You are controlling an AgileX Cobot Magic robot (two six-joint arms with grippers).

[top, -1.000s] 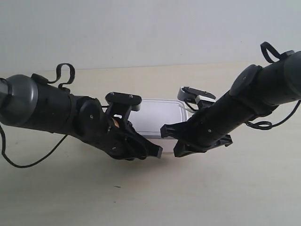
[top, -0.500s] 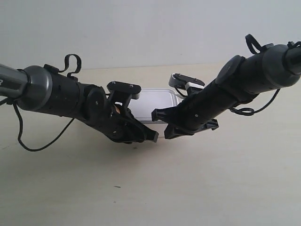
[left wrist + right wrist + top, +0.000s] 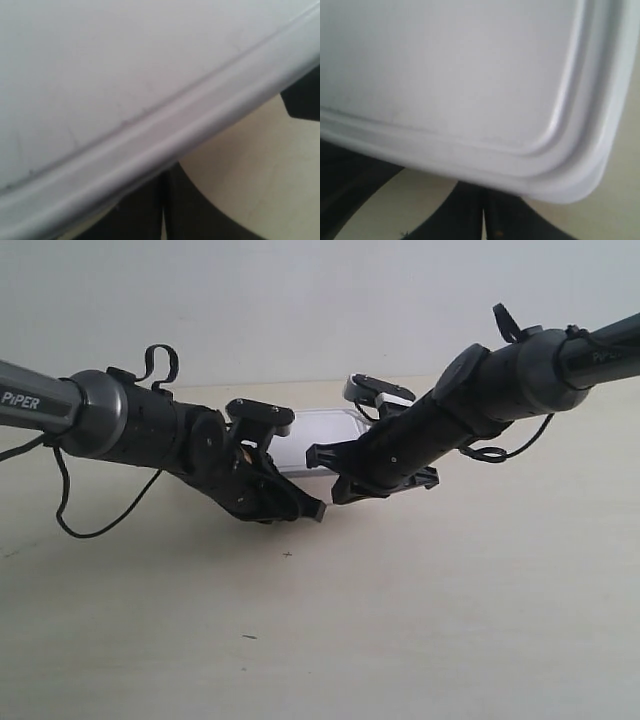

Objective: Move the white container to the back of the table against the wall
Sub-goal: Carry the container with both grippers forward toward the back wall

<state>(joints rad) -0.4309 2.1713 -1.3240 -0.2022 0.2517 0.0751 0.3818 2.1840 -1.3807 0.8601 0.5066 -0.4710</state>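
The white container (image 3: 318,427) lies flat on the table (image 3: 420,620), a short way in front of the wall (image 3: 300,300); the two arms hide most of it. The gripper (image 3: 312,508) of the arm at the exterior view's left and the gripper (image 3: 325,475) of the arm at the exterior view's right both sit at its near side. In the left wrist view the rimmed lid (image 3: 125,75) fills the frame above my shut left gripper (image 3: 163,212). My right gripper (image 3: 483,217) is shut under the lid's (image 3: 450,70) rounded corner. Neither holds anything.
A black cable (image 3: 90,525) hangs from the arm at the exterior view's left and loops over the tabletop. A few tiny dark specks (image 3: 287,554) mark the wood. The other gripper shows as a dark shape (image 3: 304,97) at the edge of the left wrist view.
Both arms have slid away from the camera toward the wall, and the white container has moved back with them. Both grippers have stayed shut.
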